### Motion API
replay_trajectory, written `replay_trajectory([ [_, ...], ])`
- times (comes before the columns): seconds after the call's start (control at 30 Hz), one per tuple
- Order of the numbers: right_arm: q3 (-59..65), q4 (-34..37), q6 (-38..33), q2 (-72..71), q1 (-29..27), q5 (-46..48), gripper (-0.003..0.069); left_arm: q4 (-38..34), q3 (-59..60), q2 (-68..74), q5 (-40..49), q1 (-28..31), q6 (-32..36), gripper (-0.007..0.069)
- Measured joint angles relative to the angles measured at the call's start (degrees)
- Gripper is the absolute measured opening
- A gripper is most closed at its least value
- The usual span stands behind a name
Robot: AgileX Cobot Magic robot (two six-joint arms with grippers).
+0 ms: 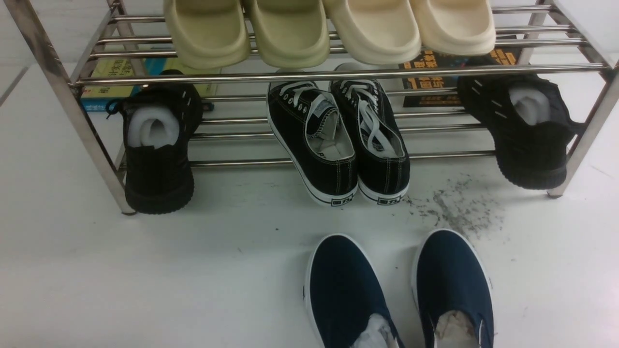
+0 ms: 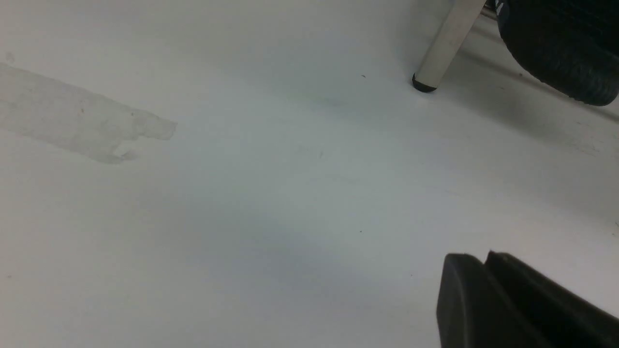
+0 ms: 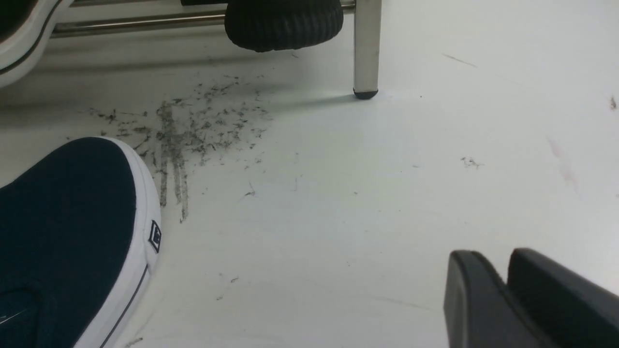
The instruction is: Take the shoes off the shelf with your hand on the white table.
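The two navy blue slip-on shoes, the left one [image 1: 343,290] and the right one [image 1: 452,280], stand side by side on the white table [image 1: 145,270], toes toward the steel shelf [image 1: 338,73] and apart from it. The toe of one shoe shows in the right wrist view [image 3: 63,232], beside the dark scuff streaks [image 3: 184,130]. My right gripper [image 3: 505,261] is part open and empty, low over the table to the side of that shoe. My left gripper [image 2: 486,256] is shut and empty over bare table near a shelf leg [image 2: 447,43]. Neither gripper shows in the front view.
On the lower tier are black lace-up sneakers [image 1: 338,140] and a black knit shoe at each end, one on the left [image 1: 157,150] and one on the right [image 1: 527,130]. Beige slides [image 1: 329,29] sit on the top tier. Books [image 1: 116,77] lie behind. A shelf leg [image 3: 366,48] stands ahead of the right gripper.
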Motion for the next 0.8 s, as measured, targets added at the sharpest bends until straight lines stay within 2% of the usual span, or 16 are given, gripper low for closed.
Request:
replay_trajectory([
  [0.8,0.0,0.0,0.0,0.0,0.0,0.0,0.0161,0.0,0.0,0.0,-0.1,0.0,0.0,0.0092],
])
